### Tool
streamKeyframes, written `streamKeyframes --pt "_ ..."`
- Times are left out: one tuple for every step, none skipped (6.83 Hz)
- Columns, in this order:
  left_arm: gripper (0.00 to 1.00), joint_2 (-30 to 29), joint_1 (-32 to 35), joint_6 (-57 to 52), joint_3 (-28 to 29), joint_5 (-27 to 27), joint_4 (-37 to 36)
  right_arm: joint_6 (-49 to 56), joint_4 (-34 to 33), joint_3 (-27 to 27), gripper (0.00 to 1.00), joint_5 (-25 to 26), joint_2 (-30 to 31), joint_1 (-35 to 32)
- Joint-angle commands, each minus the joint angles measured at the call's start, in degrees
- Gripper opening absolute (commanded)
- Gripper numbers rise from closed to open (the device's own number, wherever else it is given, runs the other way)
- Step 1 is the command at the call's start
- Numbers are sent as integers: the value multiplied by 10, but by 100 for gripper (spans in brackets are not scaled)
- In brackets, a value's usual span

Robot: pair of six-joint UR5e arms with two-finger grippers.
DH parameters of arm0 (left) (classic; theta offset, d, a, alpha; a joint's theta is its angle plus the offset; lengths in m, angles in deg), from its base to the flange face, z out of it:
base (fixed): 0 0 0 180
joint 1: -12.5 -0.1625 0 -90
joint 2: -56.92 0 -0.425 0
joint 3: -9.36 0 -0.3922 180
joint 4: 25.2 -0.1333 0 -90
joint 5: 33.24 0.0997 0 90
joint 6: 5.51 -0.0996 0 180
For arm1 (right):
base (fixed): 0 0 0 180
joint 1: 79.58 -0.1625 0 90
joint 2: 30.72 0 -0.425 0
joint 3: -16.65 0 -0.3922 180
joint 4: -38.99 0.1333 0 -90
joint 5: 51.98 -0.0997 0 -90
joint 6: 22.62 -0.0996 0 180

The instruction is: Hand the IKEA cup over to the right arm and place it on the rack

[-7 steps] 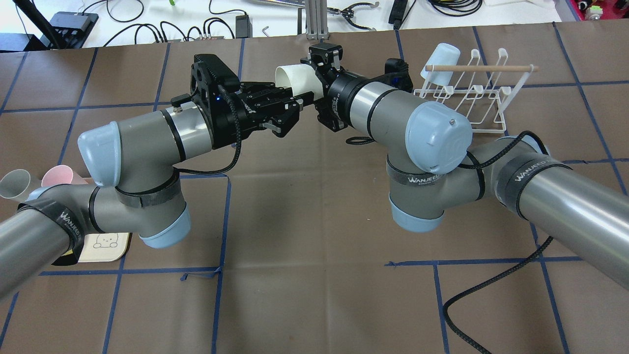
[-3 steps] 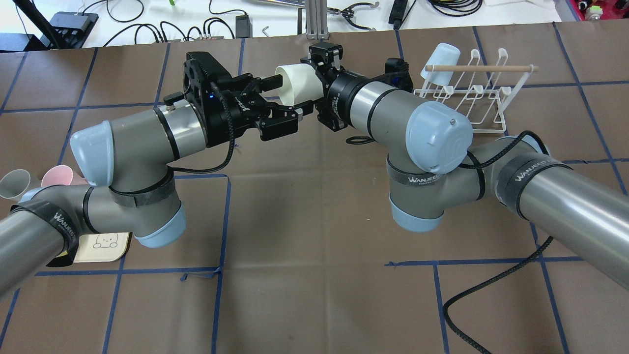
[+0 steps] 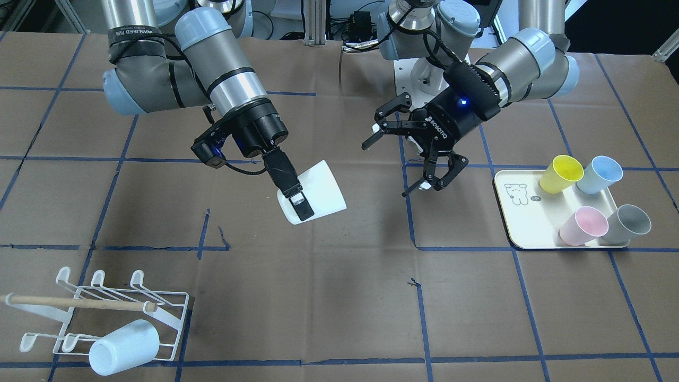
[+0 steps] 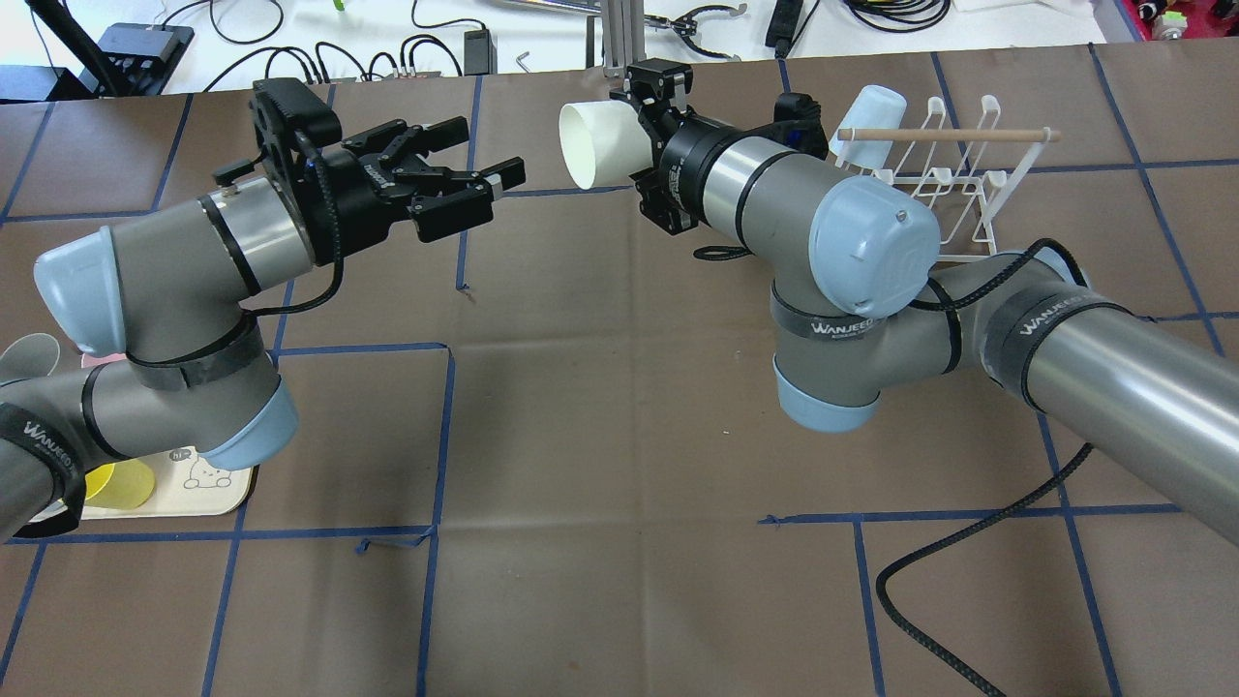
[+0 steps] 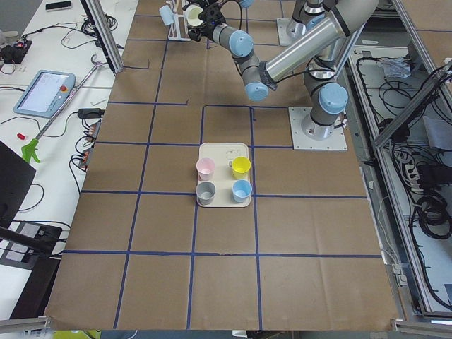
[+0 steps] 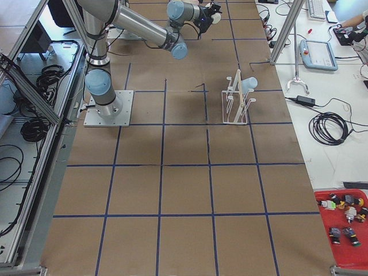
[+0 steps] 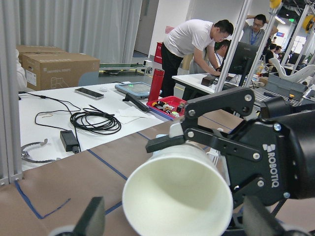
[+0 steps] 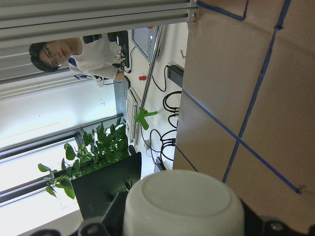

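Currently the white cup (image 3: 321,188) hangs in the air over the middle of the table (image 3: 339,297), clamped by the right gripper (image 3: 302,209), with one finger (image 3: 289,185) laid along its outer wall. It lies on its side with its long axis about level. The mouth points toward the left gripper (image 3: 387,168) and the base points back at the right wrist, whose camera sees that round base at the bottom of its view. The left wrist camera looks straight into the open mouth.

The left gripper faces the cup across a clear gap, touching nothing, its fingers spread wide. The right arm (image 4: 871,242) reaches in from the rack's side of the table.

Counted, there are six cups. One is the held white cup. One pale-blue cup (image 3: 124,347) sits tilted over an end prong of the rack (image 3: 164,302). Four stand mouth up in two pairs on the tray (image 3: 517,223): a yellow cup (image 3: 561,173), a sky-blue cup (image 3: 599,174), a pink cup (image 3: 583,225) and a grey cup (image 3: 628,223).

There is one white wire rack, crossed by one wooden dowel (image 3: 79,302), at the table's end on the robot's right. The one cream tray lies toward the robot's left, well apart from the rack.
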Motion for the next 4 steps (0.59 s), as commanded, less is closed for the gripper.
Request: streamKeyframes --pt "99 -2 -18 3 15 35 35 74 -33 6 15 -1 -8 68" --pt "99 -2 -14 3 51 141 91 169 -34 14 15 0 -9 92" --pt "99 -3 -2 3 96 228 176 234 -35 26 15 0 -12 104" --pt "99 -3 12 3 136 286 269 338 -38 28 13 2 -27 121"
